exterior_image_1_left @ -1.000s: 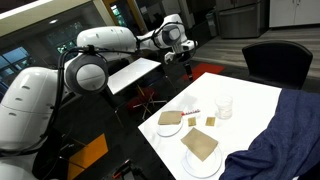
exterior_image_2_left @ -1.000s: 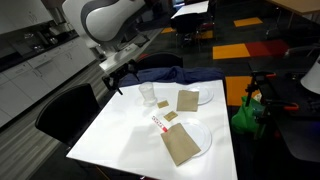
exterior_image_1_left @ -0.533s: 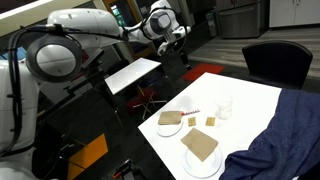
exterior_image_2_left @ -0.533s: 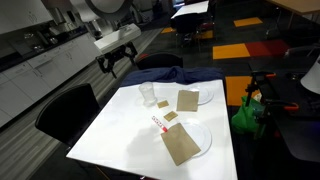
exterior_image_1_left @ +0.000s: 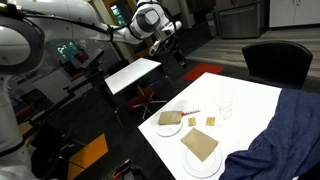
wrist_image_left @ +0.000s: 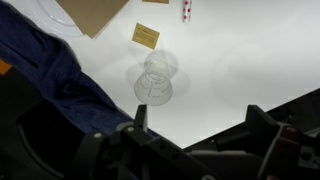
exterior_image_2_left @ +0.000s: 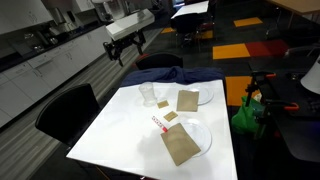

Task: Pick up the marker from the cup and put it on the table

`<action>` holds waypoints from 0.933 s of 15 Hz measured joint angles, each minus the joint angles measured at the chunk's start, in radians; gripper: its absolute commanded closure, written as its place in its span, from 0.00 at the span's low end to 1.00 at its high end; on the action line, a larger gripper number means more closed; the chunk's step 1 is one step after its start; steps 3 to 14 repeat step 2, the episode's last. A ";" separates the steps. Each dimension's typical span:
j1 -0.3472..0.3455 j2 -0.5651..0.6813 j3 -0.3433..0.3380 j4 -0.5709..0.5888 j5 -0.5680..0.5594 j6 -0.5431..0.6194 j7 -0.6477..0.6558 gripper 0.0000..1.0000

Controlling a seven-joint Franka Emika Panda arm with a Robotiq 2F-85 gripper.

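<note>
three views of one moment. the robotiq gripper (wrist_image_left: pixel 197 128) hangs high above and off the edge of the large white square tabletop (wrist_image_left: pixel 245 60), its jaws wide apart with nothing between them. the thin red-and-white marker (wrist_image_left: pixel 186 10) lies flat on the tabletop, far ahead of and below the jaws. it is well apart from the small clear tumbler-like cup (wrist_image_left: pixel 156 76), which stands upright nearer the jaws and looks empty. judged from this, the marker is already out of the cup and on the table, so the task looks as good as done. risks from here: any fresh descent would bring the wide jaws near the light cup, which a finger could tip or shove, and its clear wall makes the rim hard to judge. the slim marker could roll if nudged. the dark blue cloth (wrist_image_left: pixel 50 60), draped over the table edge below the jaws to one side, could catch a finger. the wrist view shows the jaw opening, the cup's bare inside and a small tan square card (wrist_image_left: pixel 145 36) just beyond the cup. in an exterior view the gripper's (exterior_image_2_left: pixel 124 48) height over the scene is plain, and the marker (exterior_image_2_left: pixel 157 122) is seen just beside a round white plate bearing a tan square (exterior_image_2_left: pixel 205 134), which the wrist view crops.
</note>
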 measured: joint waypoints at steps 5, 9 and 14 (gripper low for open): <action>0.000 -0.020 0.000 -0.027 0.000 0.006 0.000 0.00; 0.000 -0.020 0.000 -0.027 0.000 0.006 0.000 0.00; 0.000 -0.020 0.000 -0.027 0.000 0.006 0.000 0.00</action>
